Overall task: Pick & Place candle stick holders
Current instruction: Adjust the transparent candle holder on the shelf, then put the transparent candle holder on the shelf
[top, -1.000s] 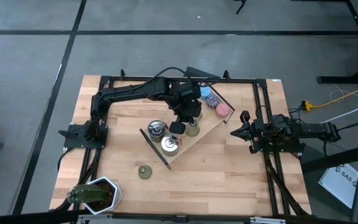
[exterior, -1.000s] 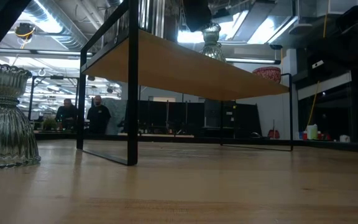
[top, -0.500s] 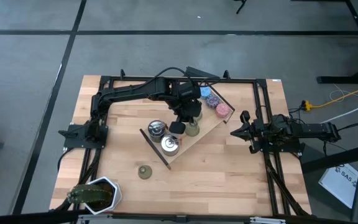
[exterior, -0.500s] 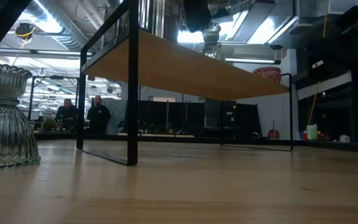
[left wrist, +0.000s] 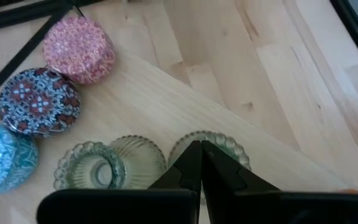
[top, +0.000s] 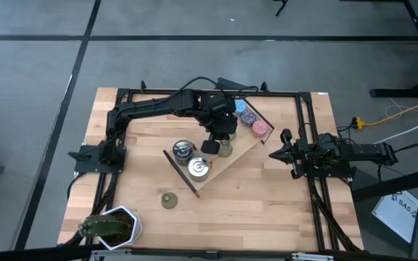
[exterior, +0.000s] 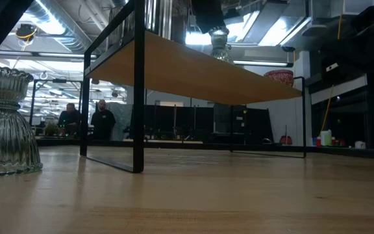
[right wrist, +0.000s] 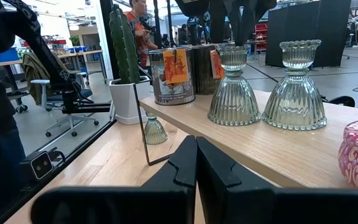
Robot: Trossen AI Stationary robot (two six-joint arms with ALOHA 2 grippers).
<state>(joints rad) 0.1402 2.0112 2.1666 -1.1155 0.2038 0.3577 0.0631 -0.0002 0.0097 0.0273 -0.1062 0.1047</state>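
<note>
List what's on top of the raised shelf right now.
On the shelf: two candle stick holders, two silver tins, and three glittery pucks. The shut left gripper hangs over one holder, covering it from above. Third holder sits on the table.

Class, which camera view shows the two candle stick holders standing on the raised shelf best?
The right wrist view: both candle stick holders stand upright, side on. The left wrist view sees them from above, cropped. The high view shows them tiny; the low view catches one.

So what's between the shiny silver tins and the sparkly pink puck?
Two ribbed, greenish glass bell-shaped candle holders stand there, seen in the right wrist view; the left gripper hangs shut over one.
</note>
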